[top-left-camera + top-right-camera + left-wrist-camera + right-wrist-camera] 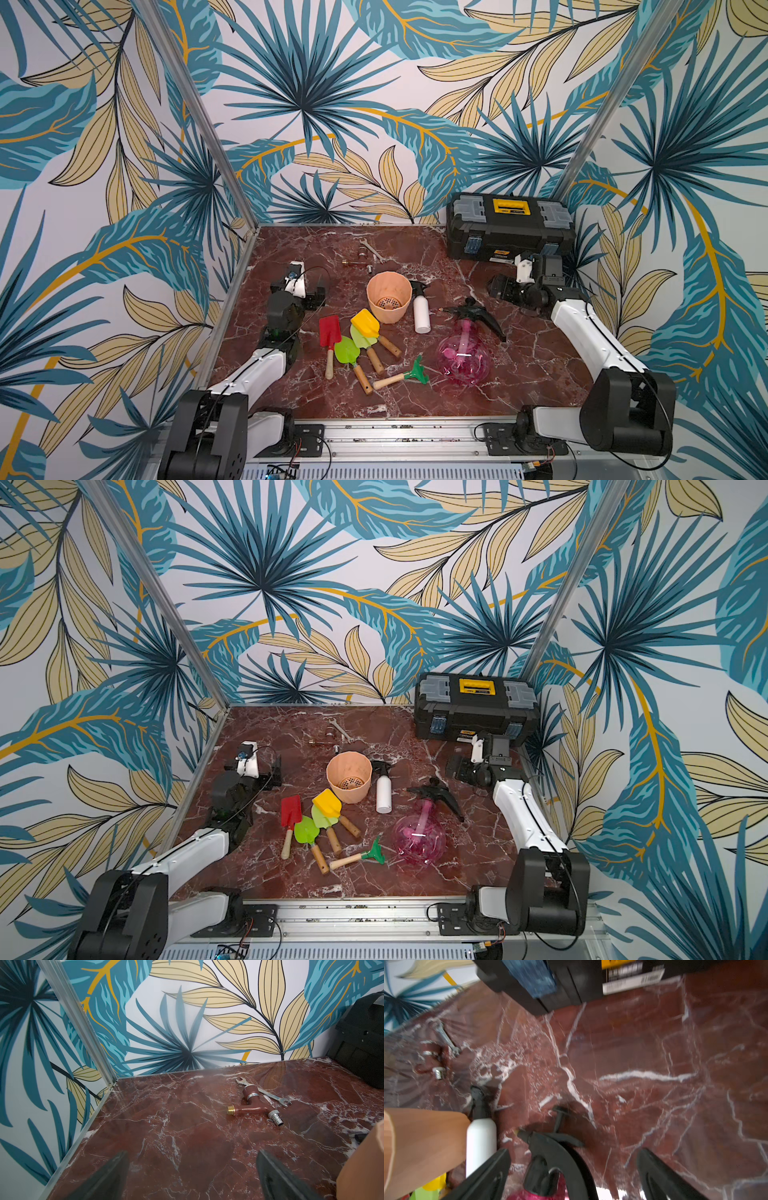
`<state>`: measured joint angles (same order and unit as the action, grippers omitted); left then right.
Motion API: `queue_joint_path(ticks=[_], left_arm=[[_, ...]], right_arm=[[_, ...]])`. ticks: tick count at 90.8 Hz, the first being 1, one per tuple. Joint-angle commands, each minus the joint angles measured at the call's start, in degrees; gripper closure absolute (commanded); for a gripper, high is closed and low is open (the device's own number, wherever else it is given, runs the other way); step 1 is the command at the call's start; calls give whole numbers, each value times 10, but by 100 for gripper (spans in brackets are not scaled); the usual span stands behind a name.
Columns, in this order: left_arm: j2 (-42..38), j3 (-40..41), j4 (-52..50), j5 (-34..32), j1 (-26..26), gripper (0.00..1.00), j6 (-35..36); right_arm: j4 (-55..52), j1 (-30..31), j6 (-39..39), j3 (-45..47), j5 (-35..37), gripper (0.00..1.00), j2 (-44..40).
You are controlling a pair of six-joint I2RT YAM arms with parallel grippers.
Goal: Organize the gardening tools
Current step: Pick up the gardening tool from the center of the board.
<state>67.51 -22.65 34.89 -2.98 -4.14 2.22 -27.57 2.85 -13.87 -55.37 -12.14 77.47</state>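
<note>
Found left gripper and right gripper wide open, empty. Judged pink sprayer close by right gripper round, slippery; better grabbed by black pump.

Red spade, yellow spade, pink sprayer (black pump), white bottle, peach pot, red-marbled table.

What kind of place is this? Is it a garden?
Probably a robot test booth, not a garden: robot arms mounted on a metal rail, leaf wallpaper instead of plants, and toy spades on a marble-look table.
</note>
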Motion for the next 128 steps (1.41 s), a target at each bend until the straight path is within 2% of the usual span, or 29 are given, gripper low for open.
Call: queue_joint_path(ticks=[1, 16, 38, 75, 100, 114, 128], left_arm=[[-1, -16, -38, 16, 1, 0, -14], [11, -25, -39, 18, 1, 0, -24], [14, -35, -54, 29, 1, 0, -35], [7, -30, -54, 21, 1, 0, -41], [-1, -25, -58, 16, 1, 0, -41], [-1, -24, -57, 13, 1, 0, -39], [0, -24, -55, 16, 1, 0, -39]], right_arm=[[-126, 22, 28, -11, 12, 1, 12], [-180, 67, 55, -46, 65, 11, 53], [-219, 89, 69, -76, 107, 32, 92], [-193, 116, 104, -74, 82, 41, 175], [-169, 116, 117, -68, 80, 54, 210], [-159, 116, 118, -59, 92, 64, 222], [-156, 116, 121, -59, 97, 68, 213]])
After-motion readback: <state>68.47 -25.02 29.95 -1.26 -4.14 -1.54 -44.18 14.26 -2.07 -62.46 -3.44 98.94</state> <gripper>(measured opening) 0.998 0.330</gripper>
